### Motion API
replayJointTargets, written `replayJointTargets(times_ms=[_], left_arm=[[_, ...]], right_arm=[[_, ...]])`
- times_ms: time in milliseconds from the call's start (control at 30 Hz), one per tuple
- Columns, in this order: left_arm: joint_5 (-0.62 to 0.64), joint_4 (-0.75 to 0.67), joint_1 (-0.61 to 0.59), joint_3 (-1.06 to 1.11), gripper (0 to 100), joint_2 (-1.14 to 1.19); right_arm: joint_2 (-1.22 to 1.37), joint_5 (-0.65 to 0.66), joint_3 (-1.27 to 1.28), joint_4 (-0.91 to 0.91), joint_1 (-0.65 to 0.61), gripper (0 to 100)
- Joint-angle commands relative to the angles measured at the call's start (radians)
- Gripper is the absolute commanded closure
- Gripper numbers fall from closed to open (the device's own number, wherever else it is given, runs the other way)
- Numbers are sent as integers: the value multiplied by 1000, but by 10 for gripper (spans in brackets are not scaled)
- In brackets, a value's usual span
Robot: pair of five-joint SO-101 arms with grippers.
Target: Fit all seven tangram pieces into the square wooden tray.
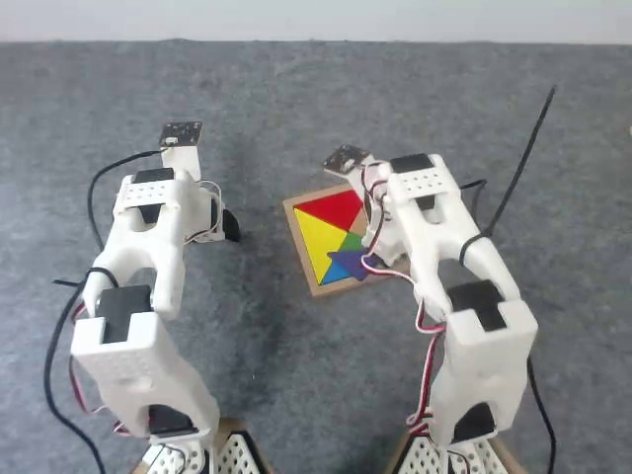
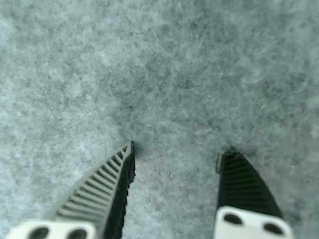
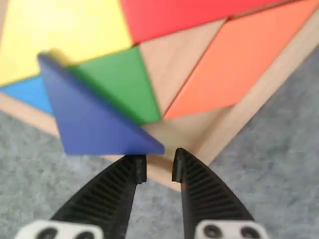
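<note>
Tabletop (image 1: 296, 99): grey, felt-like surface. The tray (image 1: 293, 225) lies near its centre, turned at an angle to the edges.

Tray contents, from the right wrist view:
- Red piece (image 3: 189, 15), yellow piece (image 3: 65, 35), green piece (image 3: 119, 82) and orange piece (image 3: 239, 64) lie flat inside.
- A light blue piece (image 3: 27, 92) sits at the rim, partly covered.
- Bare wood shows between green and orange, and at the tray corner nearest the claw.

The dark blue triangle (image 3: 89, 119) is not seated. It is tilted, overlapping the green and light blue pieces and reaching out over the rim (image 3: 249, 124). In the high view it lies at the tray edge nearer the arm bases (image 1: 348, 265).

Right claw (image 3: 158, 167): released, with a narrow gap between its fingers and nothing in it. Its tips sit over the tray corner, just beside one corner of the dark blue triangle; contact cannot be confirmed.

Left claw (image 2: 179, 149): released, fingers spread wide and holding nothing, above bare tabletop. In the high view it sits toward the tabletop's left edge from the tray, apart from it (image 1: 229, 225).
</note>
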Motion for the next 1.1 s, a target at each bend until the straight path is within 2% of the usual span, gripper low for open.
replayJointTargets(times_ms=[0, 200, 433, 567, 833, 1067], left_arm=[[-12, 6, 3, -5, 743, -55], [-12, 6, 3, -5, 743, -55], [-12, 6, 3, -5, 743, -55], [-12, 6, 3, -5, 743, -55], [-12, 6, 3, -7, 743, -55], [-12, 6, 3, -7, 743, -55]], right_arm=[[38, 11, -124, -2, 24, 887], [84, -23, -313, 70, 18, 887], [77, -64, -523, 286, 10, 887], [88, -112, -520, 407, -81, 888], [-21, -152, -404, 363, -272, 888], [-51, -147, -184, 196, -326, 888]])
